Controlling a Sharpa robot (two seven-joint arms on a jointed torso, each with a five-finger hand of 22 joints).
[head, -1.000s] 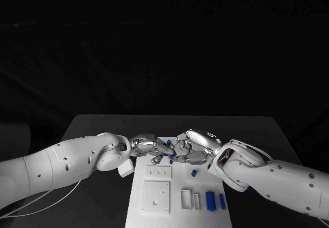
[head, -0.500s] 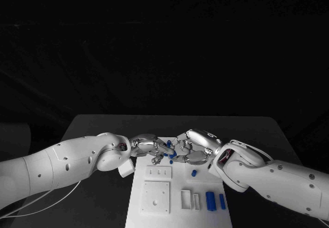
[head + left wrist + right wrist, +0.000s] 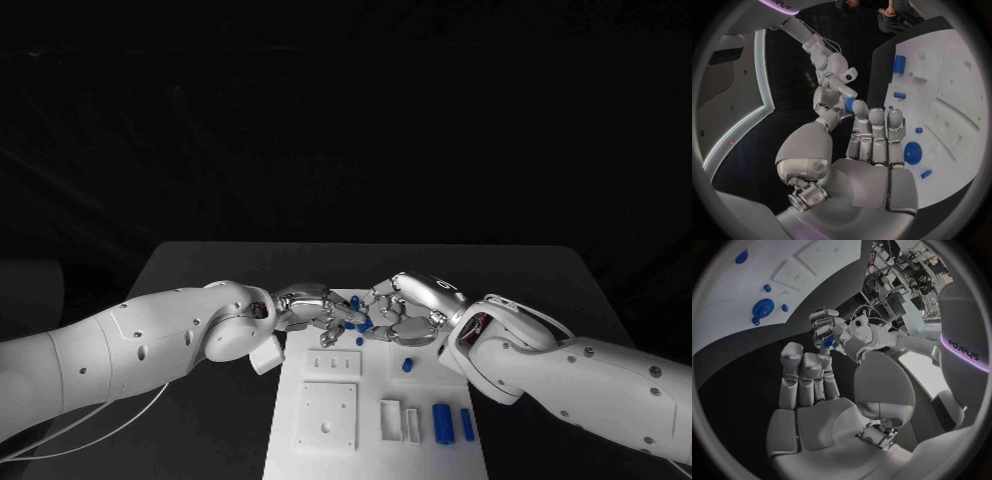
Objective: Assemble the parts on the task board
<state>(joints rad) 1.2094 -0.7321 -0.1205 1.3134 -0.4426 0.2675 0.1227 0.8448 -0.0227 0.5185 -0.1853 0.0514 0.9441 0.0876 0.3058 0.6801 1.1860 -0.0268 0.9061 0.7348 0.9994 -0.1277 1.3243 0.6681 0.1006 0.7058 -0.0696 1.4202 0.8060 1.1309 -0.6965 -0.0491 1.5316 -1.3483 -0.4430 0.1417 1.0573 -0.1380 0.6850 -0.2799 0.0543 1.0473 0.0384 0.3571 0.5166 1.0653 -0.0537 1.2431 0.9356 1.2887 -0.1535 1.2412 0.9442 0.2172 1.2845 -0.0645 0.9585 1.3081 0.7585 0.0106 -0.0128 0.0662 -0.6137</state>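
My two hands meet fingertip to fingertip above the far end of the white task board point(image 3: 433, 390). The left hand point(image 3: 306, 308) comes from one side and the right hand point(image 3: 411, 305) from the other. A small blue part point(image 3: 355, 300) stands between their fingertips, and both hands hold it there. In the left wrist view that blue part point(image 3: 849, 105) sits just past my left hand point(image 3: 873, 145), against the other hand's fingers. The right wrist view has the blue part point(image 3: 828, 342) beyond the right hand point(image 3: 811, 385).
On the board lie a blue gear point(image 3: 912, 151), a few small blue pegs point(image 3: 926, 174) and two blue cylinders point(image 3: 443, 422) at the near end. A small blue piece point(image 3: 408, 364) lies mid-board. Bare grey table point(image 3: 202, 270) flanks the board.
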